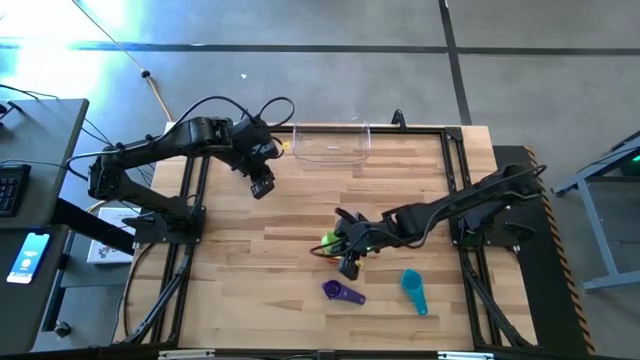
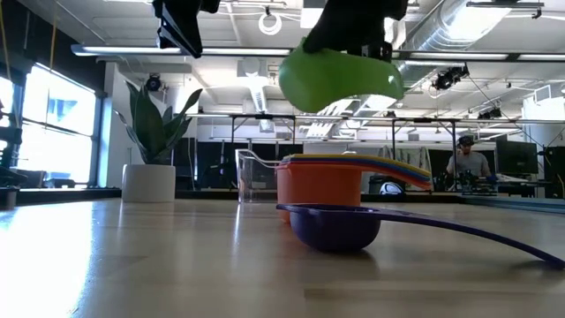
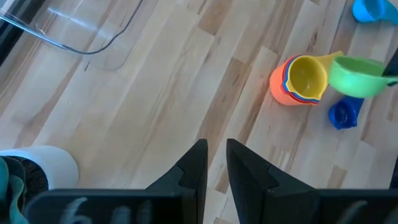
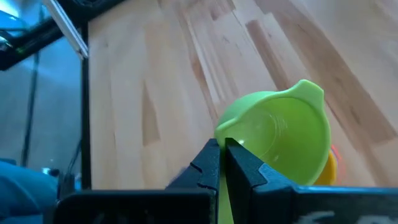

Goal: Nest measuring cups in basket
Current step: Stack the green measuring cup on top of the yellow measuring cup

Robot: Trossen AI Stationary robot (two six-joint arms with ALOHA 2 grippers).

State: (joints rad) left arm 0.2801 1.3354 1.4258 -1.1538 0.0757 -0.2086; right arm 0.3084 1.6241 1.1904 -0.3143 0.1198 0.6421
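We count one green cup (image 2: 340,79), one purple cup (image 2: 335,227) and one teal cup (image 1: 414,288). We also count one nested stack of cups (image 3: 300,81), one clear basket (image 1: 331,146) and one white plant pot (image 2: 148,182).

No text, label, brand, number or sign can be read anywhere, neither on the things near either claw nor in the room behind
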